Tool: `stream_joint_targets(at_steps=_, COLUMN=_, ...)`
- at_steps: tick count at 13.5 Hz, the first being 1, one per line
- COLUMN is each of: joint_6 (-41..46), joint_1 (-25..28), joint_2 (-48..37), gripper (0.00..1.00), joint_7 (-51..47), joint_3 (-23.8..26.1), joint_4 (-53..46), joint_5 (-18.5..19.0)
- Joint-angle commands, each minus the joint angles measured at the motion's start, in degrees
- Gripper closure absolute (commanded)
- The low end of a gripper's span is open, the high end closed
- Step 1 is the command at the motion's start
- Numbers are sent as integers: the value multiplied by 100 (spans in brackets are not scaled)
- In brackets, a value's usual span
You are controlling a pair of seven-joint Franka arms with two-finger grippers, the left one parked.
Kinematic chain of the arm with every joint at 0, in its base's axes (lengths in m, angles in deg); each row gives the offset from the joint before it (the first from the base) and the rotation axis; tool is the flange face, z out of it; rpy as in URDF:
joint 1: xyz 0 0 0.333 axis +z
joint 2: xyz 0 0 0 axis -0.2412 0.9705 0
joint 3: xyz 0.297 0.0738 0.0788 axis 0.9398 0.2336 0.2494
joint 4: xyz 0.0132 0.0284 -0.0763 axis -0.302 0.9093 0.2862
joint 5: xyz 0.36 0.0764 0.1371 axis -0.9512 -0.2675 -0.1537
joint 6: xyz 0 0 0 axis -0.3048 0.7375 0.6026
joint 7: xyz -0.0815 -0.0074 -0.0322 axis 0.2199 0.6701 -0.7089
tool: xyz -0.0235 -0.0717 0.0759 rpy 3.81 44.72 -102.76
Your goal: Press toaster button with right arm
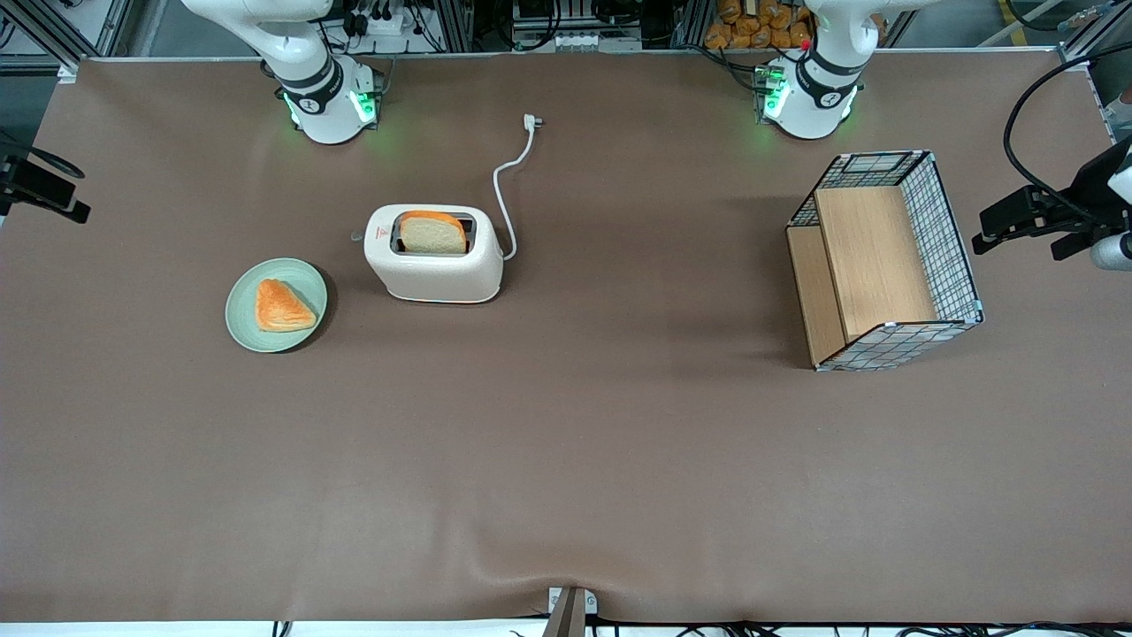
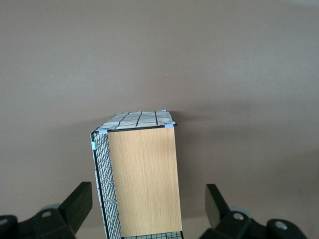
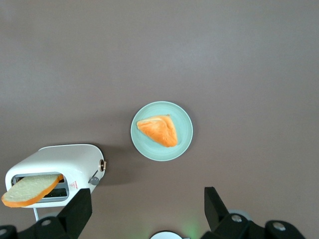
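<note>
Opening position, and nothing has touched the target yet. The cream-white rounded-box toaster (image 1: 433, 265) stands in the upper half of the front frame, toward the working arm's end of the brown table (image 1: 566, 460), with a tan-crusted slice of bread (image 1: 433, 233) standing up out of its wide slot. The toaster button (image 1: 356, 236), a small pale tab, sticks out of the narrow red-marked end, the end facing the pale green round plate (image 1: 240, 311) that carries an orange triangular pastry (image 1: 283, 305). The thin white cord (image 1: 506, 190) trails off the other end, unplugged.

The right arm's slim black gripper (image 3: 147, 214) hangs high above the table, looking down on plate and toaster together, its two fingers (image 3: 77, 211) spread wide with nothing between them. It is well apart from the button.

So this looks like the approach step, barely begun. The next move calls for travelling over to the red-marked end, coming down above the tab, probably with the fingers brought together for a firm tip, then pushing straight down without tipping the light toaster.
</note>
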State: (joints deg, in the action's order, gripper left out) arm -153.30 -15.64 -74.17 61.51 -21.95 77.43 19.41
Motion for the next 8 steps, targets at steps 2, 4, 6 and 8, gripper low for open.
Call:
stream_joint_targets(at_steps=2, joint_6=34, joint_1=-17, joint_2=-51, gripper=0, joint_7=-126, joint_3=-16, joint_4=258, joint_5=-95)
stream_joint_targets(at_steps=4, joint_6=-10, joint_1=-26, joint_2=-95, gripper=0, joint_7=-100, joint_3=-25, joint_4=581, joint_5=-174)
stream_joint_targets(at_steps=6, joint_6=-106, joint_1=-26, joint_2=-235, gripper=0, joint_7=-100, joint_3=-43, joint_4=1021, joint_5=-358)
stream_joint_targets(at_steps=8, joint_6=-255, joint_1=-26, joint_2=-376, gripper=0, joint_7=-100, joint_3=-43, joint_4=1373, joint_5=-394)
